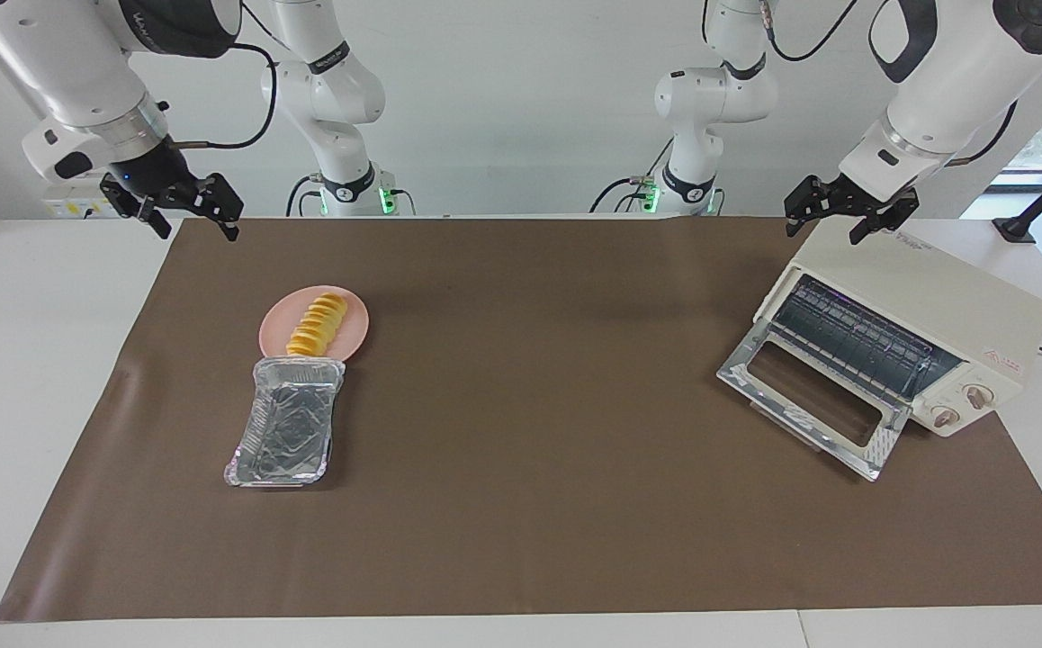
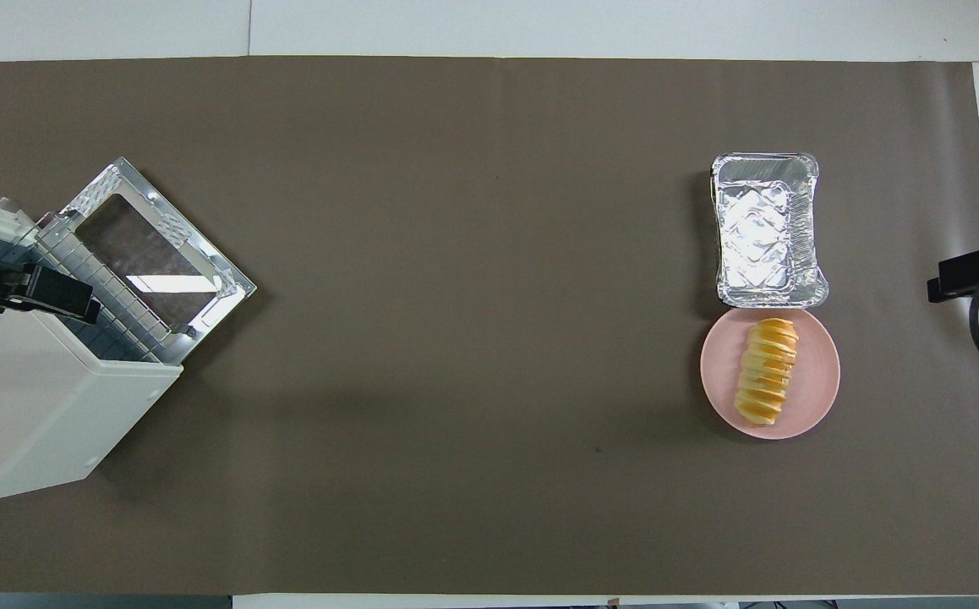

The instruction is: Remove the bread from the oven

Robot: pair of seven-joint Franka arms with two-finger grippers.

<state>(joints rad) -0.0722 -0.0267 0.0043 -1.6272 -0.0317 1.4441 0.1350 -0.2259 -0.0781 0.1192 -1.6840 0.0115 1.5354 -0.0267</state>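
Note:
The bread [image 1: 317, 326] [image 2: 766, 370], a ridged golden loaf, lies on a round pink plate [image 1: 357, 333] [image 2: 821, 372] toward the right arm's end of the table. The cream oven [image 1: 930, 301] [image 2: 24, 406] stands at the left arm's end. Its shiny glass door [image 1: 809, 405] [image 2: 151, 245] is folded down and the wire rack shows nothing on it. My left gripper [image 1: 825, 230] [image 2: 50, 294] hangs open over the oven's open front. Over the middle of the mat's edge at the right arm's end, my right gripper [image 1: 200, 230] [image 2: 963, 283] is open and holds nothing.
A crinkled silver foil tray [image 1: 287, 423] [image 2: 764, 228] with nothing in it lies against the plate, farther from the robots. A brown mat [image 1: 530, 432] covers most of the white table.

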